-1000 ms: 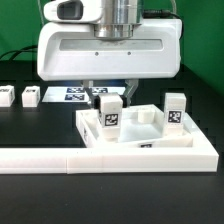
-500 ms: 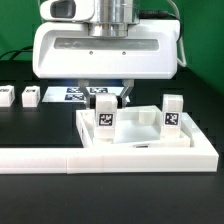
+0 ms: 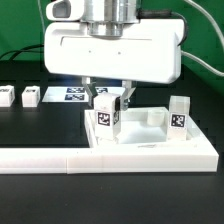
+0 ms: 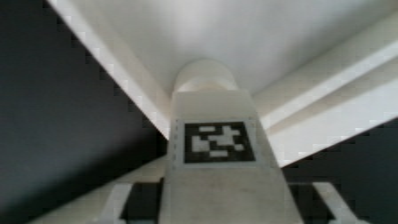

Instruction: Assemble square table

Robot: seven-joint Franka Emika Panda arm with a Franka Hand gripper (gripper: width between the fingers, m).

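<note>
Exterior view: I count four white legs, each carrying a black-and-white tag. The gripper (image 3: 108,99) pinches the first leg (image 3: 108,118) upright at the square tabletop (image 3: 150,141), by its corner on the exterior view's left. The second leg (image 3: 179,112) stands at the right corner. The third leg (image 3: 5,97) and fourth leg (image 3: 31,97) sit close together on the black table (image 3: 40,125). One marker board (image 3: 72,95) lies behind and one border bar (image 3: 50,160) in front.

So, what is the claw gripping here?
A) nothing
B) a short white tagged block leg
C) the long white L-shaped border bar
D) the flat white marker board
B: the claw clamps the short white tagged block leg at a corner of the white square tabletop.
</note>
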